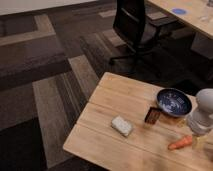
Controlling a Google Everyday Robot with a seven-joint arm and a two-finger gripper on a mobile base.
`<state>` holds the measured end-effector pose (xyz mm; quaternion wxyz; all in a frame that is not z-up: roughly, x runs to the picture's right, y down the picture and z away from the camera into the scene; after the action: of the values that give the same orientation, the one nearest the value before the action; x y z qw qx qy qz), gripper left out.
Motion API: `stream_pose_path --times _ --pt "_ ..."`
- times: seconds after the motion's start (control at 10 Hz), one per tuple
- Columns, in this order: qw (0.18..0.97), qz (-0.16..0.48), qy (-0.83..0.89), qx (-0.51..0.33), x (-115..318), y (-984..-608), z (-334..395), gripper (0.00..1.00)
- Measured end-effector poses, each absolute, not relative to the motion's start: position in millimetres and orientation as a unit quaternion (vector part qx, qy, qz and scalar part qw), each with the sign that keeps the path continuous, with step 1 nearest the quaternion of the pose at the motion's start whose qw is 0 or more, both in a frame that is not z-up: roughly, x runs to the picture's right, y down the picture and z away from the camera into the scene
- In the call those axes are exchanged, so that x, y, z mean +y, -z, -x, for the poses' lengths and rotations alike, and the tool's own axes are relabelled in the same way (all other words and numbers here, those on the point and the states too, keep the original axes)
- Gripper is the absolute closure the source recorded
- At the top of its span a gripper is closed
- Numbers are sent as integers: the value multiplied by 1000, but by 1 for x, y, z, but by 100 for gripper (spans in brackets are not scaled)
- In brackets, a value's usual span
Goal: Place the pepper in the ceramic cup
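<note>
The gripper is positioned above the right-hand end of the surface, well in from the edge nearest the camera. It is released and holds nothing.

The pepper lies flat on the surface just below and beside the gripper, with its right end almost under it. Its long axis runs diagonally. The left end points toward the near edge and the right end toward the right edge. Which end carries the stem cannot be told.

The step in hand is judged to be the approach for the grasp. The jaws should be turned so that they close across the long axis, and lowered over the middle of the pepper, where the body is thick enough to be held. A grip along the axis is likely to let the pepper roll or slip out.

The ceramic cup stands beyond the pepper, toward the far edge. A small brown box stands just beside it on the left.
</note>
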<state>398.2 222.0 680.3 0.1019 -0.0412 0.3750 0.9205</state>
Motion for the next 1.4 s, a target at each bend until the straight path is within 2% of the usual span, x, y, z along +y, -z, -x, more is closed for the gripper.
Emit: stream_pose_path --times 0.3,0.5,0.7,1.4 --pt "111 37 -919 378 226 -686 -405 35" --pt "175 28 -906 385 237 -710 -421 35" --pt "209 22 -902 377 234 -715 -419 35" --pt "229 24 -900 370 241 -724 -419 35"
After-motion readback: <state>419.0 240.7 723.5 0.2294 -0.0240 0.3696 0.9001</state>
